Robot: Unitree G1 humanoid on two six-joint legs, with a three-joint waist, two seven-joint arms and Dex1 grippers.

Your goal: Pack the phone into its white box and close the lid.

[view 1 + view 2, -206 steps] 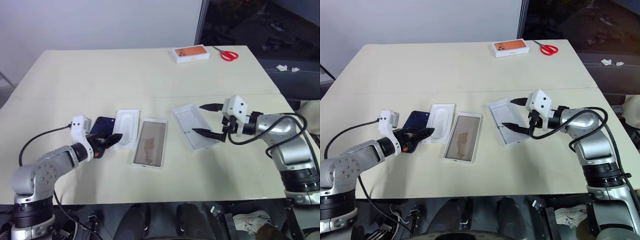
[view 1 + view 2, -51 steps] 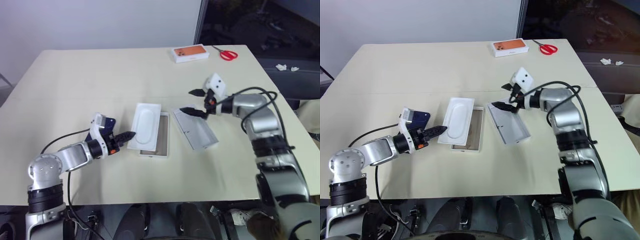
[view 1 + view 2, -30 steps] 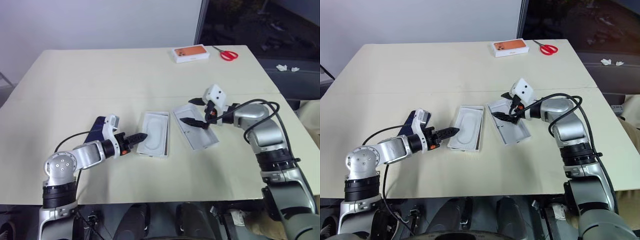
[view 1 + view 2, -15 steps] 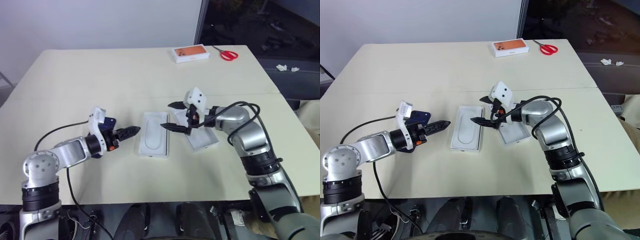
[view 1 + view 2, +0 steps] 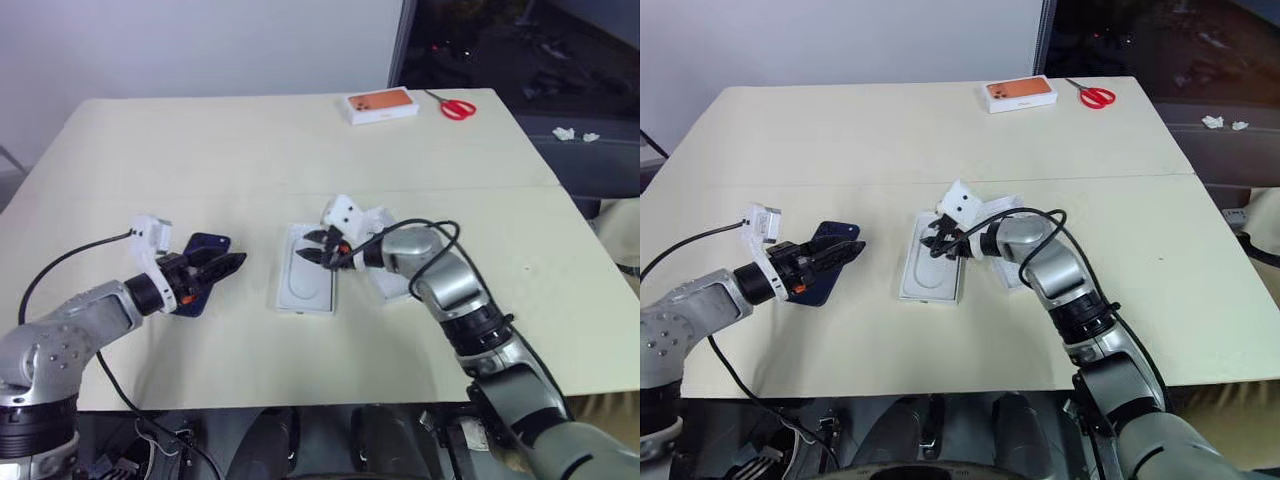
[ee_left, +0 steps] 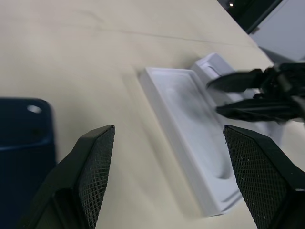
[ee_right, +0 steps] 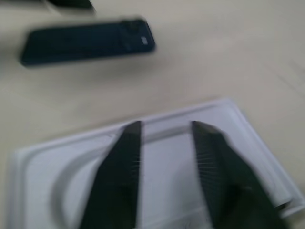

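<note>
The table (image 5: 300,140) carries the whole job, and the step in hand is judged to be seating the thin insert (image 5: 306,283) with its oval recess in the white box (image 5: 283,296). It is done well if the insert ends seated flat and square in the box — a sideways drag would shove the box along the table. The lid (image 5: 392,272) lies hollow side up just right of the box.

The right gripper (image 5: 318,251) is placed over the far end of the insert, its fingers drawn narrow; from the wrist view a small gap is seen between them, and whether the edge is actually caught cannot be told. The left gripper (image 5: 228,263) stands wide and empty, pointing right, near the left side of the table. The phone lies flat just beneath and behind those fingers, back upward — apart from the box, which sits to its right across a bare strip of table.
</note>
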